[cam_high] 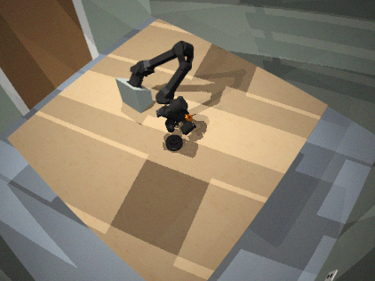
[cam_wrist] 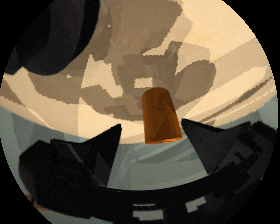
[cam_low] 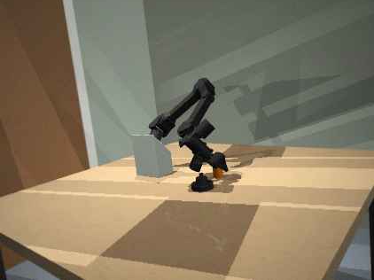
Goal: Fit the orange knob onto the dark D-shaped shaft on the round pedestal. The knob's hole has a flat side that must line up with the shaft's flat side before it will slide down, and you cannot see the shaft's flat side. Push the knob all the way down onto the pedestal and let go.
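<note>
The orange knob is a small upright cylinder, on the far side of the pedestal from the exterior view. My gripper is wide open. In the wrist view its fingers stand to both sides of the knob, with gaps, the right finger nearer. Whether the knob touches the table is not clear. The dark round pedestal stands just in front of the gripper, its shaft bare and pointing up. The shaft's flat side and the knob's hole are hidden.
A pale grey block stands under the arm's base at the left. The wooden table carries strong shadow patches. In the wrist view a large dark rounded shape at the upper left looks like the pedestal, close to the gripper.
</note>
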